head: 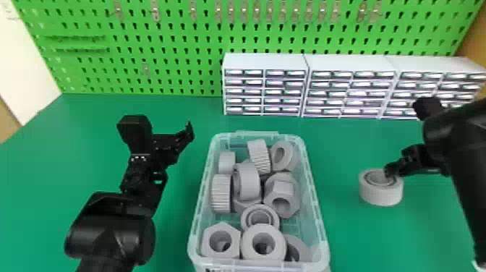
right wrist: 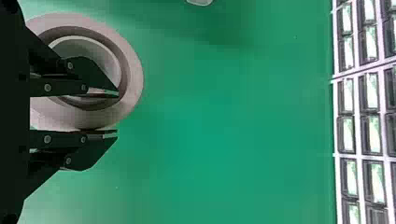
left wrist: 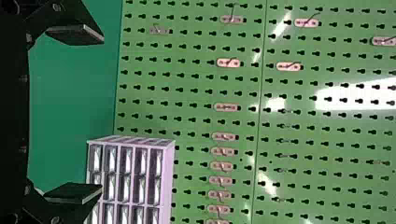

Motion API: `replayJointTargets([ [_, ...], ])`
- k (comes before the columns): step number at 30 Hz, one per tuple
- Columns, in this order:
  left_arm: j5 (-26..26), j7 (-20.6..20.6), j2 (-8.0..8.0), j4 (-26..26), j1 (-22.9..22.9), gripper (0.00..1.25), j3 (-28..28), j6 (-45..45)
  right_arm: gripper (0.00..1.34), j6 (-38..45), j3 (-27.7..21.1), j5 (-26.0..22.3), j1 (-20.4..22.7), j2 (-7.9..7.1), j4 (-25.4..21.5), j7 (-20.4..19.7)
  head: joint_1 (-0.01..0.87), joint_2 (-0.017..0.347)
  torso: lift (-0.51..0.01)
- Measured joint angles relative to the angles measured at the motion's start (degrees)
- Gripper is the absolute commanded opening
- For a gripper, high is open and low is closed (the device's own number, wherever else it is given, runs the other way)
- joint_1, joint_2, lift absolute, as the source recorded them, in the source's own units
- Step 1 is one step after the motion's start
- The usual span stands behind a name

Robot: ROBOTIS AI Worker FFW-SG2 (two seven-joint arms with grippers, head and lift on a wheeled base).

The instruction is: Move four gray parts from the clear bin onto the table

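Observation:
The clear bin (head: 317, 217) stands at front centre with several gray nuts, gears and rings, among them a hex nut (head: 208, 238). To its right, my right gripper (head: 390, 173) is at a gray ring part (head: 380, 195); whether the ring touches the table surface I cannot tell. In the right wrist view my right gripper (right wrist: 117, 114) is closed across the wall of the ring part (right wrist: 133, 74), one finger inside its hole and one outside. Left of the bin my left gripper (head: 162, 126) is raised; in the left wrist view this left gripper (left wrist: 102, 115) is spread wide, holding nothing.
White drawer cabinets (head: 265, 61) line the back of the green table (head: 173, 108), from the middle to the right. Behind them rises a green pegboard (head: 180, 43) with metal hooks. The right forearm comes in over the table's right side.

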Motion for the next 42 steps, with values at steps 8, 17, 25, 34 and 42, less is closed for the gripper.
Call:
replayJointTargets([
  [8, 0.0, 0.0, -0.14, 0.1, 0.0, 1.09, 0.0, 0.0, 0.25, -2.7, -2.3, -5.3, 0.9, 0.1, 2.2, -5.2, 0.693, 0.072, -0.052],
  [17, -0.3, 0.0, -0.36, 0.3, 0.0, 1.09, 0.0, 0.0, 0.25, -6.5, -4.7, -12.1, 1.5, 0.1, 5.4, -12.1, 0.693, 0.072, -0.052],
  [25, -0.4, 0.0, -0.48, 0.5, 0.0, 1.09, 0.0, 0.0, 0.25, -10.0, -5.9, -19.3, 2.2, 0.25, 7.0, -19.9, 0.693, 0.072, -0.052],
  [34, -0.4, 0.0, -0.49, 0.5, 0.1, 1.09, 0.1, 0.0, 0.25, -12.5, -6.3, -22.9, 3.1, 0.37, 8.4, -23.7, 0.693, 0.072, -0.052],
  [42, -0.5, 0.0, -0.49, 0.5, 0.3, 1.09, 0.1, 0.0, 0.25, -16.3, -6.8, -24.8, 4.1, 0.44, 9.4, -26.1, 0.693, 0.072, -0.052],
])
